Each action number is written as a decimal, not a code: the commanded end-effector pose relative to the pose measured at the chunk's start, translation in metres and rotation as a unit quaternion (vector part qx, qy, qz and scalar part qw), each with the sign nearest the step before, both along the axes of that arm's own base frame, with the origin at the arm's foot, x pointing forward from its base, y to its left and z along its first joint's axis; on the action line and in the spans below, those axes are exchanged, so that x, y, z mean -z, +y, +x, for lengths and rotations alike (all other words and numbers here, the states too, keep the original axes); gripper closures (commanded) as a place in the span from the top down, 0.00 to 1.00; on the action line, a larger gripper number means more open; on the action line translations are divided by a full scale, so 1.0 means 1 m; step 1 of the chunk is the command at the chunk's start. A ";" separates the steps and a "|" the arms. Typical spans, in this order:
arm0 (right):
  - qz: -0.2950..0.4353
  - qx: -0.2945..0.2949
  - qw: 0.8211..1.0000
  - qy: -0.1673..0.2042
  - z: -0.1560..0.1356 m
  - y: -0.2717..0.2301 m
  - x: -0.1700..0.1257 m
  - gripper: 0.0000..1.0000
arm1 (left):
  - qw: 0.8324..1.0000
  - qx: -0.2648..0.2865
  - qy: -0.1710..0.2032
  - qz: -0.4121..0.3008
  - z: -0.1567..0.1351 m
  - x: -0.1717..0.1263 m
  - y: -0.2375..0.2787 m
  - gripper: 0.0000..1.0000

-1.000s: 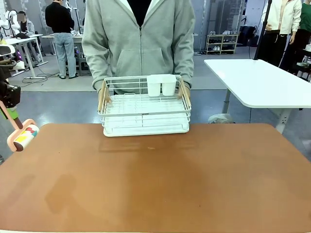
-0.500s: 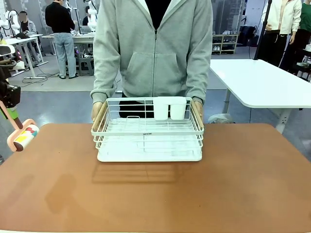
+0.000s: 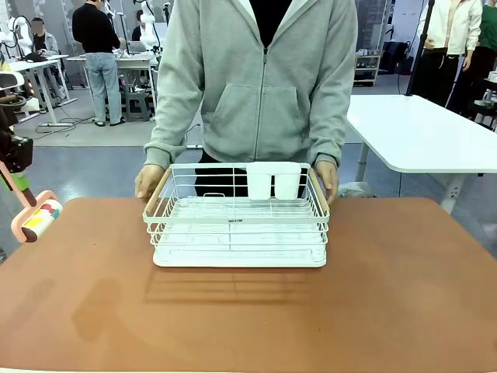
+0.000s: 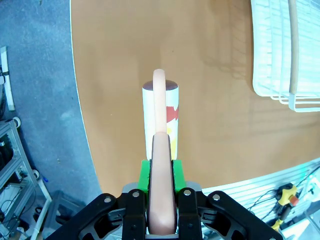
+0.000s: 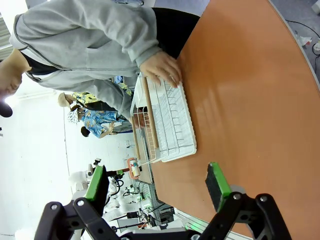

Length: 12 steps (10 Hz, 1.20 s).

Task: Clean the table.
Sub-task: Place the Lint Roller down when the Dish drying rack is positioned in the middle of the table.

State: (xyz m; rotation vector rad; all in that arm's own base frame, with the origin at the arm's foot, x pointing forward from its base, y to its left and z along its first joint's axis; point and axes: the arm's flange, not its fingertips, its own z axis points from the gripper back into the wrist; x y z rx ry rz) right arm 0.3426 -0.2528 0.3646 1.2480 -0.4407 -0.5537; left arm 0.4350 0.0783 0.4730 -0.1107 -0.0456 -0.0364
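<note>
1. Front view: the large rectangular table with a matte reddish-brown top [image 3: 248, 311] spans the picture, its long axis running left to right. A white wire dish rack with wooden side handles [image 3: 237, 225] sits near the far edge, two white cups [image 3: 272, 180] at its back rim. A person in a grey zip hoodie [image 3: 260, 78] holds its two ends, one hand [image 3: 147, 183] on each side. At the left edge a pink-handled lint roller [image 3: 35, 217] hangs over the table's corner.
2. Left wrist view: the left gripper [image 4: 161, 172] is clamped on the roller's pink handle, which runs straight ahead from between the jaws; the white paper roll lies just beyond the fingertips, above the brown top. The rack's corner lies far ahead, to the upper right.
3. Right wrist view: the right gripper [image 5: 157, 187] stands with jaws wide apart, holding nothing. The rack lies ahead, between and beyond the fingers, the person's hand on its far end.
</note>
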 end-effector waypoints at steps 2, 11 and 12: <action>0.001 0.001 1.000 -0.001 0.000 0.000 -0.003 1.00 | 1.000 -0.002 -0.001 0.000 0.002 -0.004 0.002 0.00; 0.001 0.001 1.000 -0.001 0.000 0.000 -0.003 1.00 | 0.982 -0.185 0.016 -0.032 0.021 0.005 -0.014 0.21; 0.001 0.001 1.000 -0.001 0.000 0.000 -0.003 1.00 | 0.953 -0.300 0.035 -0.038 0.035 0.009 -0.021 0.21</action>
